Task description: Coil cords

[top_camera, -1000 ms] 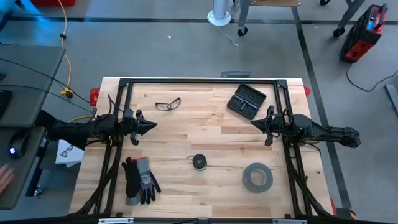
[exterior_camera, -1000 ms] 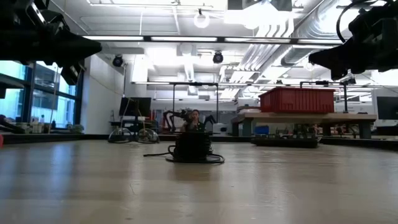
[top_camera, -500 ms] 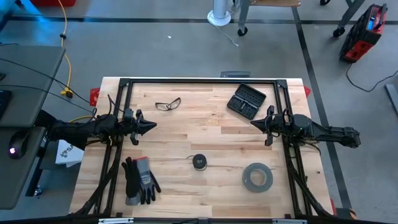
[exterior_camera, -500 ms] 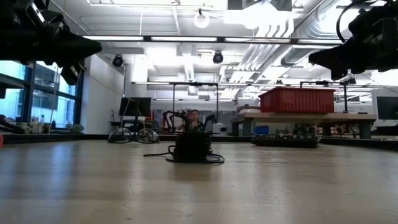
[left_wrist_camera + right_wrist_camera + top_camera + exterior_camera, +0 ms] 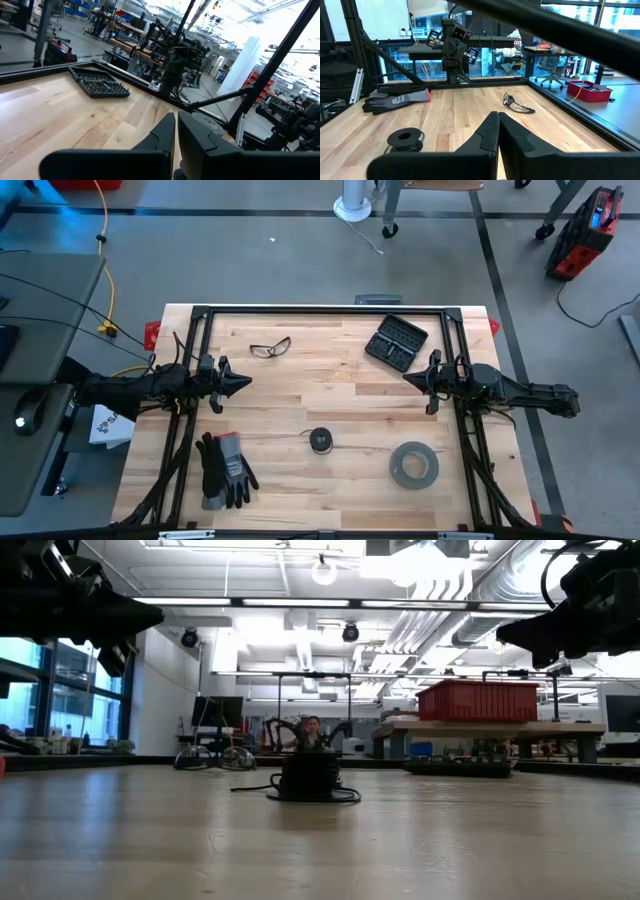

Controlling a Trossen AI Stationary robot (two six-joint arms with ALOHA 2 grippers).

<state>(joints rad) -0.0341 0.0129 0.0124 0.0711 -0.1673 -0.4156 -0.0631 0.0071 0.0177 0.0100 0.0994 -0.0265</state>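
Apparently nothing is coiled yet: the spool [image 5: 320, 440] lies untouched with loose cord [image 5: 345, 796], both grippers [image 5: 243, 382] [image 5: 409, 379] closed, empty.

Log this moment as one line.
left gripper: shut, empty, hovering | right gripper: shut, empty, hovering | spool: mid-table, untouched | cord: loose beside spool

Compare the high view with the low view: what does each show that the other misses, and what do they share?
Only the high view shows the gloves and grey tape roll; both show the glasses and dark case, with the left gripper and right gripper shut, hovering apart. Only the low view shows the room beyond, with a red bin. Both show the black spool and its thin cord on the table.
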